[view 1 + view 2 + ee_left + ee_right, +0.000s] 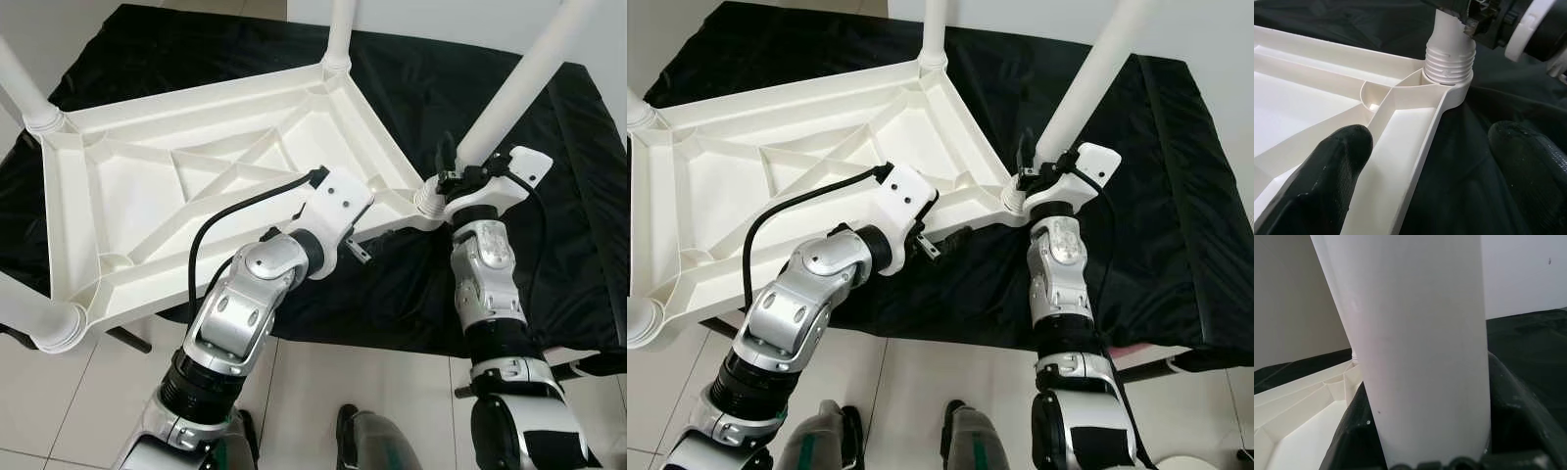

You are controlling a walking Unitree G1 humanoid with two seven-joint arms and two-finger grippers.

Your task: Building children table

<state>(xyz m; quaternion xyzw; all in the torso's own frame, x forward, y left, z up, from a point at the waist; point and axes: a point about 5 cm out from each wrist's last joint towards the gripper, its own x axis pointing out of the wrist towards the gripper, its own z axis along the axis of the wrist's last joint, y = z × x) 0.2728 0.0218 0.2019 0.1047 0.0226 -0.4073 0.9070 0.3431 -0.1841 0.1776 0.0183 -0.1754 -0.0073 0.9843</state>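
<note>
The white plastic tabletop (206,196) lay upside down on a black cloth (578,196), ribbed underside up, a leg standing at each corner. My right gripper (460,176) was clamped on the near-corner leg (509,98), a smooth tapered tube, just above its threaded collar (1449,63) at the tabletop's socket. My left gripper (361,250) straddled the tabletop's rim beside that socket, fingers (1327,171) apart, clamped on nothing. I judged the risk was cross-threading: tilting the leg while twisting could jam the ridged collar, and the slick cloth might let the tabletop skid.
</note>
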